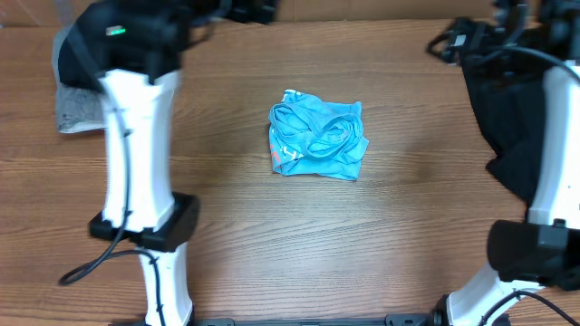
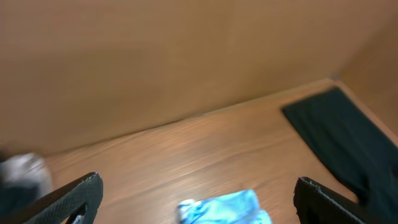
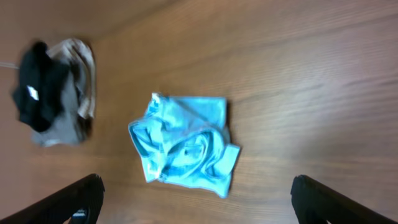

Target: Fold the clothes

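Overhead: light blue T-shirt (image 1: 317, 138) lies bunched at frame centre on the counter (image 1: 227, 226); black garment (image 1: 503, 118) at right edge. Left wrist: left gripper (image 2: 199, 185) spread wide — T-shirt at lower edge. Right wrist: right gripper (image 3: 198, 183) spread wide — T-shirt at centre.

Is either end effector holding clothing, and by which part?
Nothing is held: left end effector and right end effector stand open and empty; the blue T-shirt lies bunched on the table.
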